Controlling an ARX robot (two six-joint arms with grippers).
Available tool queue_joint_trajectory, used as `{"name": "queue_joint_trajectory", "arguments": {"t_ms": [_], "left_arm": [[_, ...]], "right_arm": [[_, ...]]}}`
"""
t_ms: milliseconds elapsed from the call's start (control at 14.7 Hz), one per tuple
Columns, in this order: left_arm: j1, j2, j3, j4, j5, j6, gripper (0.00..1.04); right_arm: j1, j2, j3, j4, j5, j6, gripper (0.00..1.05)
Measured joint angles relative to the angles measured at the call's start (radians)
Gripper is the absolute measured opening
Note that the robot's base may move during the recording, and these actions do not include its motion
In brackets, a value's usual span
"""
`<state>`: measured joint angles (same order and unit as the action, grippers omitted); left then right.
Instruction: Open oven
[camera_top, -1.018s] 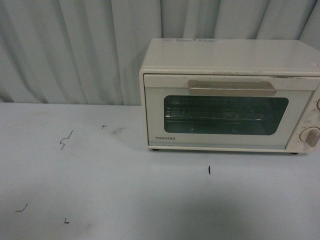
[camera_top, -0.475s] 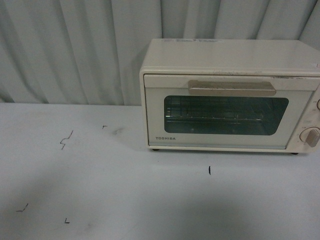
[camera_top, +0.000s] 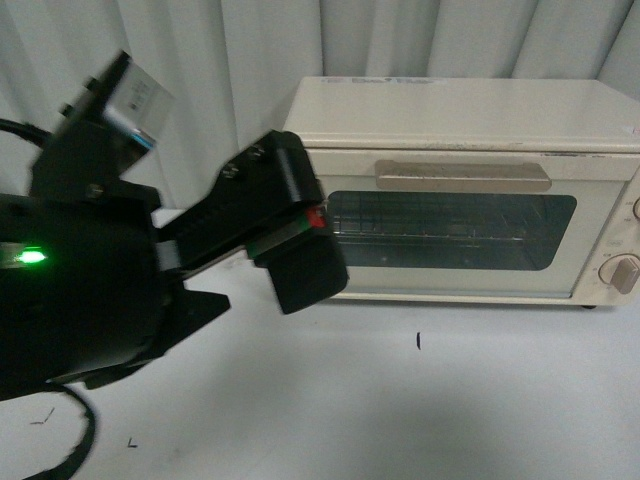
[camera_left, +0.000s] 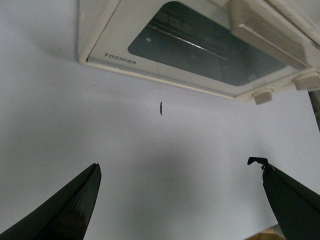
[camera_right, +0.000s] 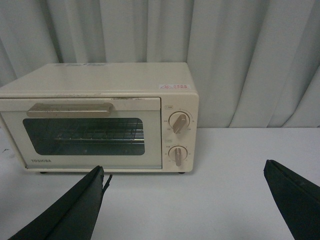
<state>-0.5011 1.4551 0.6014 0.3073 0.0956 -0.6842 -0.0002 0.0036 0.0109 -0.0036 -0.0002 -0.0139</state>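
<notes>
**user1:** what's happening on the left side?

**user2:** the left arm is filling that side of the front view, with a green light (camera_top: 30, 257) glowing on it. The left gripper (camera_top: 310, 225) is hanging over the table (camera_top: 450, 400) with its jaws spread wide and nothing between them. From the front it's overlapping the oven's left edge, but the wrist cam is showing bare table and a little black mark (camera_left: 160, 108) between the fingertips (camera_left: 90, 175) and the oven (camera_left: 200, 45), so it isn't touching.

**user1:** and the oven itself?

**user2:** it's sitting at the back right of the table, up against the curtain (camera_top: 250, 60). The door (camera_top: 450, 230) is lying flush and closed, the handle (camera_top: 463, 176) is running along its top, and a wire rack (camera_top: 440, 225) is showing through the glass. Two knobs (camera_right: 179, 121) are sitting at its right end.

**user1:** right arm?

**user2:** it isn't showing in the front view. On its own cam, the right gripper (camera_right: 184, 172) is hovering well in front of the oven, jaws gaping wide, gripping nothing.
</notes>
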Motion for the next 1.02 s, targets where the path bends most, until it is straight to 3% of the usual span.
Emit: {"name": "queue_joint_trajectory", "arguments": {"t_ms": [475,1018], "left_arm": [[-0.098,0.402,0.18,0.084,-0.043,-0.242,0.98],[-0.051,0.603,0.264,0.076,-0.088,-0.398,0.98]], "right_arm": [[0.0,0.0,0.0,0.0,0.0,0.0,0.98],[0.0,0.0,0.0,0.0,0.0,0.0,0.98]]}}
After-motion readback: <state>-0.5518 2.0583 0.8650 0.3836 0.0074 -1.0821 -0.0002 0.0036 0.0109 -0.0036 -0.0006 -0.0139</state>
